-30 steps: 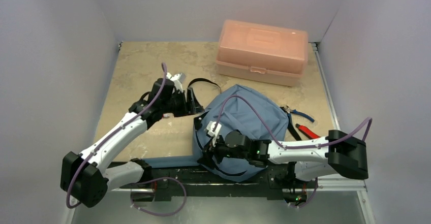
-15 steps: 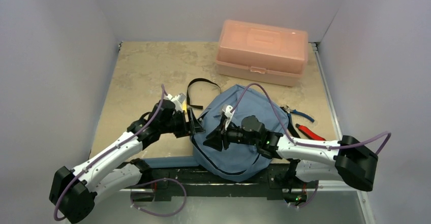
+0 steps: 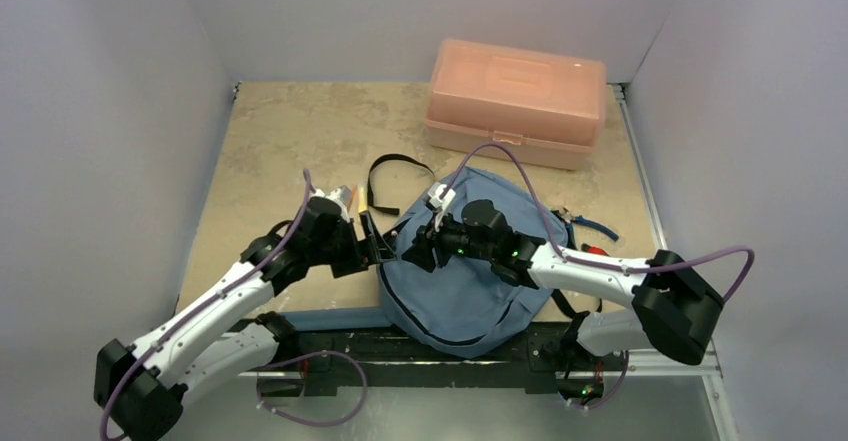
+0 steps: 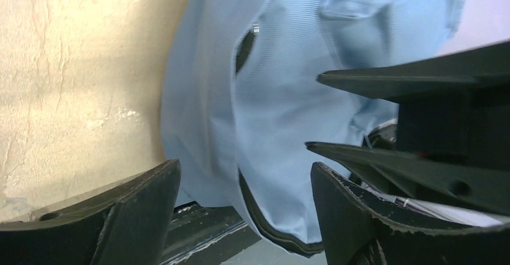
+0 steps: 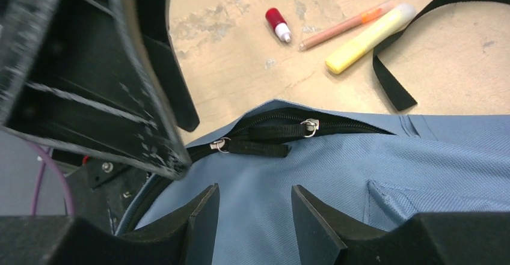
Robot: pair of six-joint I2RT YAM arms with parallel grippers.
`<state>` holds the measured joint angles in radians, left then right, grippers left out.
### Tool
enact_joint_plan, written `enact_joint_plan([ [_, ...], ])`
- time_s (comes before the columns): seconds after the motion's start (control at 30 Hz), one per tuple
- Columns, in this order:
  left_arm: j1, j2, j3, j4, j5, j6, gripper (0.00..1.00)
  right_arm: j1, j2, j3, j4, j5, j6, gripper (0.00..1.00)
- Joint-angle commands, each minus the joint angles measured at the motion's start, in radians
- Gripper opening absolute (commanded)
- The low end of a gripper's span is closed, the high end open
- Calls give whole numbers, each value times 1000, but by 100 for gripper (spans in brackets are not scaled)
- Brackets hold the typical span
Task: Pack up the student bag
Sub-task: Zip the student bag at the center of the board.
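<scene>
Over the last second both arms have closed in on the left edge of the student bag [image 3: 470, 281]. The right gripper [image 3: 418, 253] has travelled from the near-left corner up across the fabric. The left gripper [image 3: 378, 251] has pulled back from the black strap [image 3: 390, 176] and now sits just beside the same edge. The two almost face each other there.

I read this as setting up to work the zip opening [image 5: 282, 119]. It shows as a dark slit with two metal pulls [image 5: 310, 125] close together, so packing proper has not begun. The yellow highlighter [image 5: 370, 36], orange pencil [image 5: 346, 27] and small red-capped bottle [image 5: 278, 24] lie loose on the desk [image 3: 290, 131].

Both grippers have their fingers apart and hold nothing. In the left wrist view the fabric lies between and beyond the fingers.

The bag lies flat at the near middle of the desk, its near end hanging over the edge. Its long axis runs roughly near to far, and the zip slit faces left, toward the left arm. I cannot tell which end is its top. The pink box [image 3: 515, 101] stands at the far side, just beyond the bag.
</scene>
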<state>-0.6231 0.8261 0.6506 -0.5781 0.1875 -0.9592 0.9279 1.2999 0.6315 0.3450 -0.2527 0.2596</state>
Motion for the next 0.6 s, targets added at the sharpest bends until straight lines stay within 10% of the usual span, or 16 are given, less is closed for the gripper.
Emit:
enact_joint_plan([
  [0.0, -3, 110, -29, 69, 47, -47, 77, -6, 46, 79, -22, -13, -67, 50],
  [0.3, -3, 78, -156, 356, 118, 169, 3, -6, 109, 63, 84, -174, -409, 44],
  [0.57, -4, 25, -274, 613, 211, 267, 0, 2, 141, 122, 21, -118, -675, 55],
])
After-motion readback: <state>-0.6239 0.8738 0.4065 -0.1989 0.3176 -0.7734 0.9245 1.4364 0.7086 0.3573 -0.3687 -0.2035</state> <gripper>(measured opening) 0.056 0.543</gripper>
